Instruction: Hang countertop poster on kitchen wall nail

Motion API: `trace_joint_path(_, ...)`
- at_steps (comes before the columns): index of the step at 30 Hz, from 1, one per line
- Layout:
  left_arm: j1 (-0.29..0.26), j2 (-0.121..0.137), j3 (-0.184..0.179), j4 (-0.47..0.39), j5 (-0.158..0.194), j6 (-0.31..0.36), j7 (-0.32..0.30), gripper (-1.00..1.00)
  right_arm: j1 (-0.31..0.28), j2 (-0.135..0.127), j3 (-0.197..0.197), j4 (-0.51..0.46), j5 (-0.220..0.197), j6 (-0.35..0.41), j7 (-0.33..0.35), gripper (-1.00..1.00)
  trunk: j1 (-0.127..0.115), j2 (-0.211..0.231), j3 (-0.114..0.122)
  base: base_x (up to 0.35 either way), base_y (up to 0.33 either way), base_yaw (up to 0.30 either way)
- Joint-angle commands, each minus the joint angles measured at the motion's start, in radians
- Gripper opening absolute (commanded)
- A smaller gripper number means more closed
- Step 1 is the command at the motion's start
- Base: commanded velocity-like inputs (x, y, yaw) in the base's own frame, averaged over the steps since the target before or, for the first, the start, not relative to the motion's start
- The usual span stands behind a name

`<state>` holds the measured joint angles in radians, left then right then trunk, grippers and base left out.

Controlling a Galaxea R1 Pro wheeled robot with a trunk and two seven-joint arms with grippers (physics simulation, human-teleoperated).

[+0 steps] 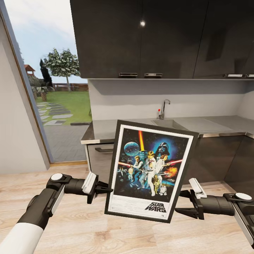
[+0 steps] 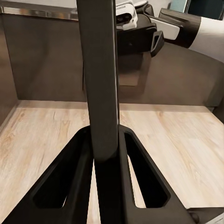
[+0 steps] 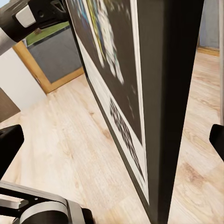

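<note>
Head view: the poster (image 1: pixel 150 170) hangs upright, slightly tilted, above the wooden floor (image 1: pixel 106 233), in front of the kitchen countertop (image 1: pixel 211 124) with its sink and tap (image 1: pixel 163 108). The left gripper (image 1: pixel 106 189) pinches its left edge. The right gripper (image 1: pixel 182 201) brackets the right edge; whether it is clamped is unclear.

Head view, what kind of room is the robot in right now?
A home kitchen, most likely: a grey countertop with an inset sink and chrome tap, dark wall cabinets above, and a garden outside.

Tilted poster (image 1: pixel 151 170) between both end effectors, off countertop (image 1: pixel 215 124)
</note>
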<state>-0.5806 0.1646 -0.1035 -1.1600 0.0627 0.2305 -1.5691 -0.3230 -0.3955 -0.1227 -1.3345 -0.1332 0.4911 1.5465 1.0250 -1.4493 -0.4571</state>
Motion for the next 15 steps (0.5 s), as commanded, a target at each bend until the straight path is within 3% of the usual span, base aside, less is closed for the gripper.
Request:
trace_joint_path(1, -0.001, 0.001, -0.002, 0.0, 0.003, 0.006, -0.002, -1.0, -0.001, 0.0, 0.0, 0.0, -0.002, 0.011, 0.003, 1.0, 0.0, -0.001, -0.001, 0.0, 0.0, 0.0)
trace_joint_path(12, -0.001, 0.005, -0.002, 0.0, 0.003, 0.006, -0.002, -1.0, 0.0, 0.0, 0.0, 0.0, -0.002, 0.01, 0.003, 1.0, 0.0, -0.001, -0.001, 0.0, 0.0, 0.0)
trace_joint_path(13, -0.001, 0.005, -0.002, 0.0, 0.003, 0.006, -0.002, -1.0, 0.0, 0.0, 0.0, 0.0, -0.002, 0.01, 0.003, -1.0, 0.0, -0.001, -0.001, 0.0, 0.0, 0.0)
trace_joint_path(15, -0.001, 0.006, -0.002, 0.0, 0.003, 0.006, -0.002, -1.0, -0.001, 0.0, 0.0, 0.004, -0.002, 0.01, 0.003, -1.0, 0.0, -0.001, -0.001, 0.0, 0.0, 0.0)
